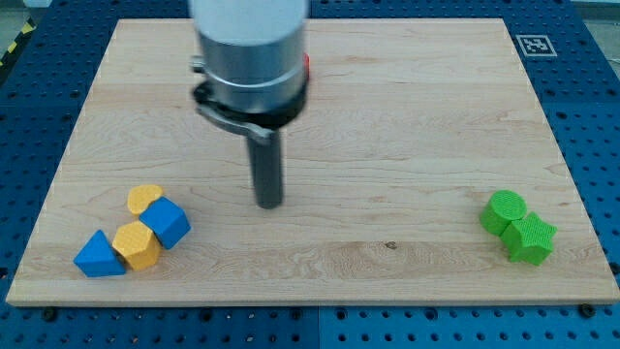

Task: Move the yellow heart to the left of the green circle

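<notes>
Wooden worktop (387, 116): yellow heart (144, 199) sits lower left, touching a blue block (166, 222), a yellow hexagonal block (136, 244) and blue triangle (99, 256) just below. Green circle (504, 211) lies far lower right, touching a green star (531, 238). My tip (268, 204) is moving mid-frame, right of the cluster; no pincer fitted, so none to report

A pale wooden table (407, 126) with visible grain fills most of the view. Around it lies a blue perforated surface (29, 126) with regular rows of holes. A black-and-white square marker (535, 45) sits at the table's far right corner. Lighting is even.
</notes>
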Controlling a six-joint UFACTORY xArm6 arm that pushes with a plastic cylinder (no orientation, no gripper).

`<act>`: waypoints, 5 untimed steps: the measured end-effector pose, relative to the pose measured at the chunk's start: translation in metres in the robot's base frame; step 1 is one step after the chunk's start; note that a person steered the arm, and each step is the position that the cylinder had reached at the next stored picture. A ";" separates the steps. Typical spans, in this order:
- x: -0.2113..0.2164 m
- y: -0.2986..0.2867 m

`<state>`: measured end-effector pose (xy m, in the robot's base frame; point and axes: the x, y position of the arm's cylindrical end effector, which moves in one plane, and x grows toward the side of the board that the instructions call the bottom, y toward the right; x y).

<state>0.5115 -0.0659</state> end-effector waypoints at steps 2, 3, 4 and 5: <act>-0.023 -0.026; -0.034 -0.074; -0.034 -0.141; -0.030 -0.192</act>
<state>0.4820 -0.2584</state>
